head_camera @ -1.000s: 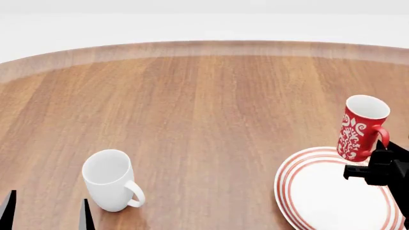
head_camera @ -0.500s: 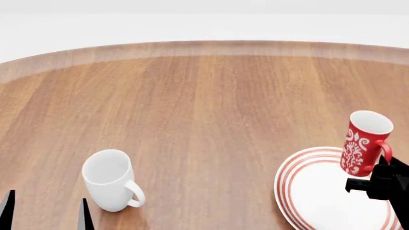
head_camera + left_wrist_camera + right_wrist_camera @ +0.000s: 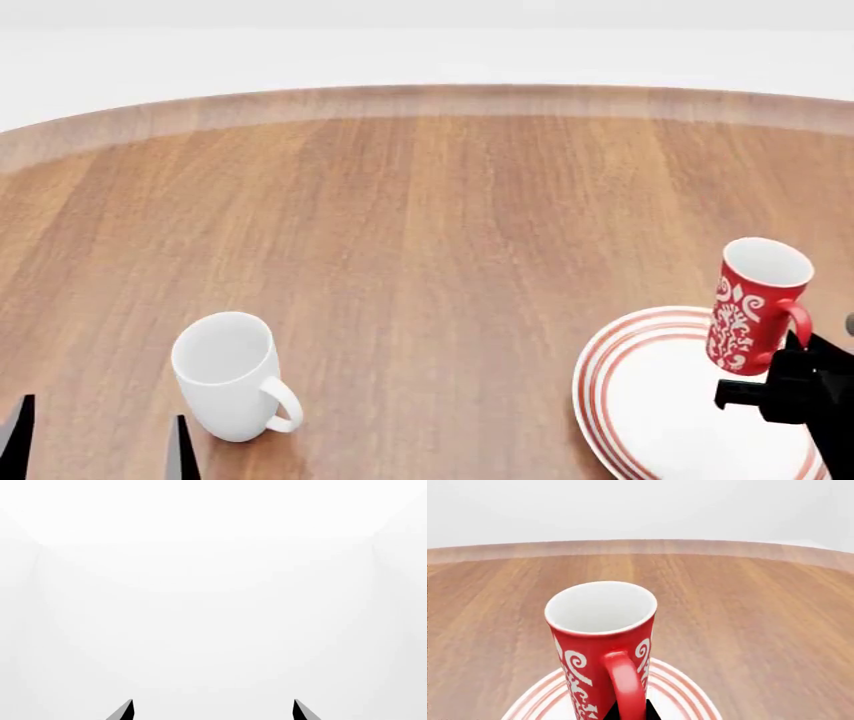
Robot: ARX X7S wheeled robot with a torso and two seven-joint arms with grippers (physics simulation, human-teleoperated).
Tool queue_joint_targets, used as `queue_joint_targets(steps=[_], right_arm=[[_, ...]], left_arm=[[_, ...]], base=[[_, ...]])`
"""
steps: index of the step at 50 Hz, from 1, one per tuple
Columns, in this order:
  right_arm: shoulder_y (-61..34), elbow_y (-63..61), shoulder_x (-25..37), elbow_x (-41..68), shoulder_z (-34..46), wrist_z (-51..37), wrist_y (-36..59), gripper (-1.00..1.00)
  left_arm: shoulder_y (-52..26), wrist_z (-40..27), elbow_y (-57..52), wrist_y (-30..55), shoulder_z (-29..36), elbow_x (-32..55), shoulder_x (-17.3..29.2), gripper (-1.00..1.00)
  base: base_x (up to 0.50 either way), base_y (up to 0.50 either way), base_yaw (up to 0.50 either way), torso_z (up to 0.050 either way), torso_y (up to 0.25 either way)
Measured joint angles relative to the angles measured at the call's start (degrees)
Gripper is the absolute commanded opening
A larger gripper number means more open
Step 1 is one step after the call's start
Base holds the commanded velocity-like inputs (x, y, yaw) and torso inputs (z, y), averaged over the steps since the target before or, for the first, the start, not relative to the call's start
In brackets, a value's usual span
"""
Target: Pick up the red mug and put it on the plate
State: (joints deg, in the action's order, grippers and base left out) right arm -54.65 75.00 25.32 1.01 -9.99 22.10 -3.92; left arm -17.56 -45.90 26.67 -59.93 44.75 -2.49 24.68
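The red mug (image 3: 747,305), patterned in white swirls, hangs slightly tilted over the far right part of the plate (image 3: 597,385), a white disc with red rings. My right gripper (image 3: 797,348) is shut on the mug's red loop handle. In the right wrist view the red mug (image 3: 602,645) fills the middle with the plate (image 3: 684,695) below it, and the right gripper (image 3: 627,714) pinches the handle from both sides. I cannot tell whether the mug's base touches the plate. My left gripper (image 3: 100,450) stands open and empty at the near left; the left gripper (image 3: 213,712) faces blank white.
A plain white mug (image 3: 230,375) stands upright at the near left, close to my left fingertips (image 3: 180,450). The round wooden table (image 3: 427,200) stretches away to its curved far edge.
The right gripper has carried the red mug lower and nearer, over the plate. The left arm and white mug have not moved.
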Motion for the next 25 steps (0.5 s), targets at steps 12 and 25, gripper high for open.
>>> queue_joint_targets(steps=[12, 25], right_arm=[[0.0, 0.0, -0.2, -0.6, -0.6, 0.3, -0.4, -1.0], [0.2, 0.0, -0.2, -0.8, -0.9, 0.7, -0.8, -1.0]], left_arm=[[-3.9, -8.4, 0.1, 0.0, 8.7, -0.4, 2.8, 1.0], [-8.8, -17.6, -0.1, 0.0, 18.7, -0.4, 5.4, 1.0]], base=[[0.0, 0.0, 0.0, 0.0, -0.096], [0.0, 0.0, 0.0, 0.0, -0.176]])
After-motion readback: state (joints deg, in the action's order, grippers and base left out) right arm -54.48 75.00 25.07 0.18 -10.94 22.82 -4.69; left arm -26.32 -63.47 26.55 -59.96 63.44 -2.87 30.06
